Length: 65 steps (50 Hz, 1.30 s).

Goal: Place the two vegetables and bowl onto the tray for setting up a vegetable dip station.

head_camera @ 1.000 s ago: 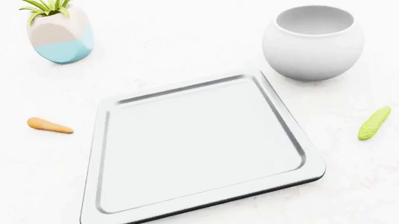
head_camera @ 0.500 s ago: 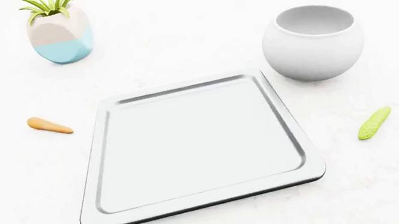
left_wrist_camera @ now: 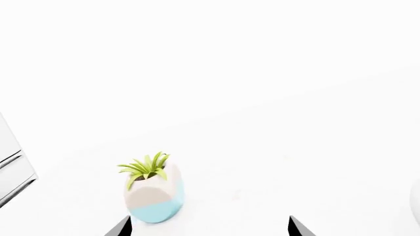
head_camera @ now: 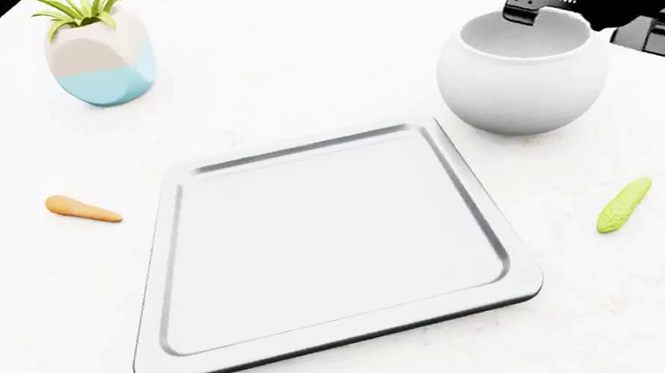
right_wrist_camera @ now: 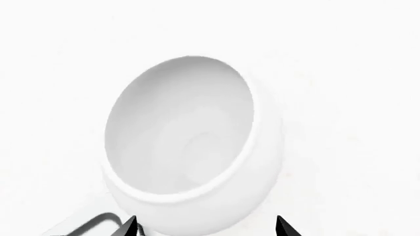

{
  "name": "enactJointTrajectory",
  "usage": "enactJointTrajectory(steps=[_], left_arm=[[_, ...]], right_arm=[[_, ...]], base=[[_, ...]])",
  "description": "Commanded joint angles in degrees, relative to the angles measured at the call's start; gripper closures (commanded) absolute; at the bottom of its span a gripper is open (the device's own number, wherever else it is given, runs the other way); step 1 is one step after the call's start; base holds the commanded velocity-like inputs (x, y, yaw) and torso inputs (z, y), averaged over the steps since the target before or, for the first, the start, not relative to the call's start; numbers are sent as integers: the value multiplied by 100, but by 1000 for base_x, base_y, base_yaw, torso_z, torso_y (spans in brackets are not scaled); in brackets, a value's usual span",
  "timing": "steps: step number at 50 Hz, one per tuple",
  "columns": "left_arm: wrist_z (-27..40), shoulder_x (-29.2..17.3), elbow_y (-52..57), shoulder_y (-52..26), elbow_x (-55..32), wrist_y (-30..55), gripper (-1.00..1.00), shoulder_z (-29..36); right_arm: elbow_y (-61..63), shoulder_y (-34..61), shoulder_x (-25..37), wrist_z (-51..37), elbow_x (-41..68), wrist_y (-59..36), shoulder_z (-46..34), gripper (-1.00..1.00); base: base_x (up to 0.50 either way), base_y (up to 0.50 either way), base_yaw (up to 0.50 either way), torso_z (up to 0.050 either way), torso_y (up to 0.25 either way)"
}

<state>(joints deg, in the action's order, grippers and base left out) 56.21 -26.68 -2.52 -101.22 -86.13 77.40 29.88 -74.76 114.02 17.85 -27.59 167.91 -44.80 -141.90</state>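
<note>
A bare white desk [head_camera: 284, 63] carries every piece of the planned dip station, with the square silver-grey tray [head_camera: 172, 274] lying empty at centre, its raised rim a lip that anything slid toward it would catch on, so each item likely has to be lifted over and set down. The white bowl [head_camera: 520, 79] stands upright on the desk just beyond the tray's far right corner, not touching it; globe-shaped, matte and probably rigid, it offers no handle, and its round flank looks apt to slip from a pinch, so the thin rim at the wide mouth appears the sounder hold, one finger inside and one out. The right claw [head_camera: 587, 12] hangs over the bowl's far edge with its fingers apart and nothing between them, the mouth of the bowl filling the right wrist view. A white-and-blue plant pot [head_camera: 100, 58] sits at the far left, well clear of the short path from bowl to tray. The left claw [left_wrist_camera: 208, 228] looks toward that pot, its tips spread and empty. The yellow-green cucumber [head_camera: 624, 205] lies right of the tray, the orange carrot [head_camera: 82, 209] left of it, both small, slim, probably light and likely to roll, each with open desk around it.
</note>
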Motion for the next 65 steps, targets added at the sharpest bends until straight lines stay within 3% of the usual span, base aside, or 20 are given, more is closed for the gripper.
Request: enactJointTrajectory(steps=[1,11,19,31,50,57,65], left_arm=[[49,-106,101,81,-88,-50,-100,-17],[168,-142,141,62,-212,-47,-100,-28],[-239,-165,-82,-92,92,-119,-100,119],[-261,-245,-85,-83,54,-126,-100,146],[-305,-318,30,39,57,-252,-100,187],[-396,-387,79,95,111,-326,-100,200],[-519,-416,101,159,176,-419,-100,229]], right_arm=[[-22,-138,69,-381,1069,593,-489,-100],[-22,-278,59,-634,1031,713,-111,-100],[-22,-434,2,-726,1029,912,44,-100],[-22,-707,136,-786,1092,1819,962,-100],[-22,-1010,78,-1193,1029,2516,1520,-100],[-22,-1045,19,-1343,953,2395,1463,-100],[-22,-896,-141,-1822,862,1830,820,-100]], base=[[0,0,0,0,0],[0,0,0,0,0],[0,0,0,0,0],[0,0,0,0,0],[0,0,0,0,0],[0,0,0,0,0],[0,0,0,0,0]])
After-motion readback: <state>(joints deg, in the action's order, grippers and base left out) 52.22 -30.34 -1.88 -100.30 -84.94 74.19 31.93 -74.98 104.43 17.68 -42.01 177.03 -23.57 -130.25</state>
